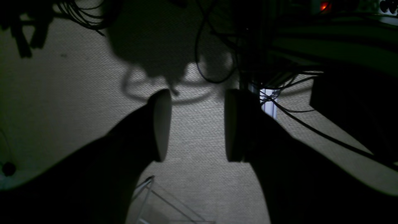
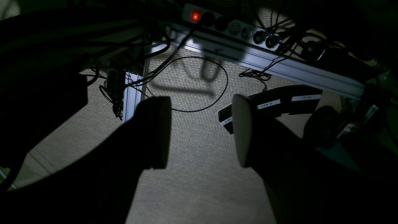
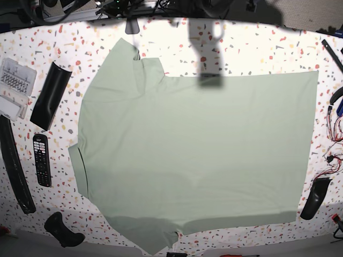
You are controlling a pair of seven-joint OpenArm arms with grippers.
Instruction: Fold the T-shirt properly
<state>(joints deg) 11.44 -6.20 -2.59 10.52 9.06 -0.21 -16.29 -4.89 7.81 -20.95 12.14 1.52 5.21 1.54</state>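
Observation:
The T-shirt [image 3: 198, 155] lies spread flat on the speckled table [image 3: 252, 51], pale sage green, with its sleeves toward the left and its straight hem at the right. Neither arm shows in the base view. In the left wrist view my left gripper [image 1: 197, 124] hangs open over dim woven carpet [image 1: 192, 174], with nothing between its fingers. In the right wrist view my right gripper [image 2: 201, 132] is also open and empty above the same kind of floor. No cloth appears in either wrist view.
Left of the shirt lie a black remote [image 3: 42, 159], a clear parts box [image 3: 15, 80] and black curved pieces [image 3: 51, 95]. Another black piece [image 3: 313, 198] sits at the right. Below, a power strip [image 2: 230, 26], a metal rail [image 2: 264, 60] and loose cables [image 2: 199, 84] cross the floor.

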